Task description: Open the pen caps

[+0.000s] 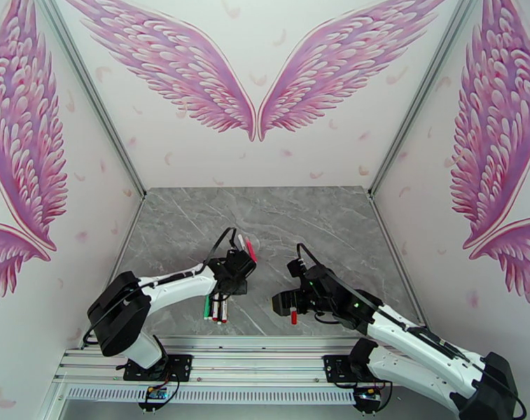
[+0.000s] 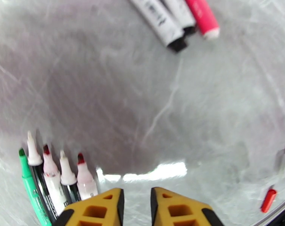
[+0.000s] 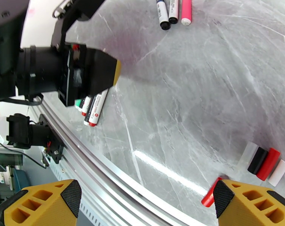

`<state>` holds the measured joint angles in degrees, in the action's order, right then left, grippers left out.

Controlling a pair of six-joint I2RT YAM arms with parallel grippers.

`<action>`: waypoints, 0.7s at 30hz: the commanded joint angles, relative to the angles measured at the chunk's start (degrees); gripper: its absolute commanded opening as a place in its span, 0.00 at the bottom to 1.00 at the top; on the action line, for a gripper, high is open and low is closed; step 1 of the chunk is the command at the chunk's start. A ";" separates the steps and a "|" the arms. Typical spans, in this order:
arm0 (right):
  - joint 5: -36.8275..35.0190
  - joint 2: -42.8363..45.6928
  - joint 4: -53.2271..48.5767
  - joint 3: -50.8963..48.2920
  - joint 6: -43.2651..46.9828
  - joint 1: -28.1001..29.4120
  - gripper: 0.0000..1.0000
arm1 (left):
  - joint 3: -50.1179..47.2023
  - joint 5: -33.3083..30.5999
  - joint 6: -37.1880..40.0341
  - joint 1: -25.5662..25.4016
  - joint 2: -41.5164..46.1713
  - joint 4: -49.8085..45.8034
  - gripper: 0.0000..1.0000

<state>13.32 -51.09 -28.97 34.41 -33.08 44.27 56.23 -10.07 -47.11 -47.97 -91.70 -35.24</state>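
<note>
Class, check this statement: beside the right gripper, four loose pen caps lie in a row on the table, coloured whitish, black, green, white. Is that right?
Not quite. The third cap is red, not green. The right wrist view shows the row beside the right gripper as whitish, black, red, white.

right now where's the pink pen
Top view: the pink pen lies mid-table just beyond the left tool, rightmost of three pens lying side by side.

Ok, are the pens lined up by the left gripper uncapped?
Yes, the five pens beside the left gripper all show bare tips in the left wrist view.
</note>
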 commanded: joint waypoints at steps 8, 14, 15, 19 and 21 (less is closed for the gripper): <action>-4.42 2.54 2.76 -1.13 -1.49 0.14 0.99 | 2.77 1.94 0.48 4.96 -0.49 7.32 0.38; -6.23 4.64 4.38 -2.95 -3.44 0.10 0.99 | 4.50 1.67 -1.31 6.62 -3.29 11.24 0.40; -6.24 4.72 4.40 -2.95 -3.45 0.14 0.99 | 4.91 1.54 -1.64 7.04 -3.95 11.59 0.40; -6.24 4.82 4.32 -2.73 -3.36 0.09 0.99 | 7.62 1.25 -1.97 8.36 -6.69 11.03 0.41; -6.29 4.89 4.36 -2.77 -3.22 0.09 0.99 | 8.64 0.95 -1.94 8.88 -7.91 11.07 0.42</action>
<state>8.49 -46.92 -25.87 32.16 -35.35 44.27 62.15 -8.60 -48.45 -39.75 -97.97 -24.95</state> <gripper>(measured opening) 0.988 0.414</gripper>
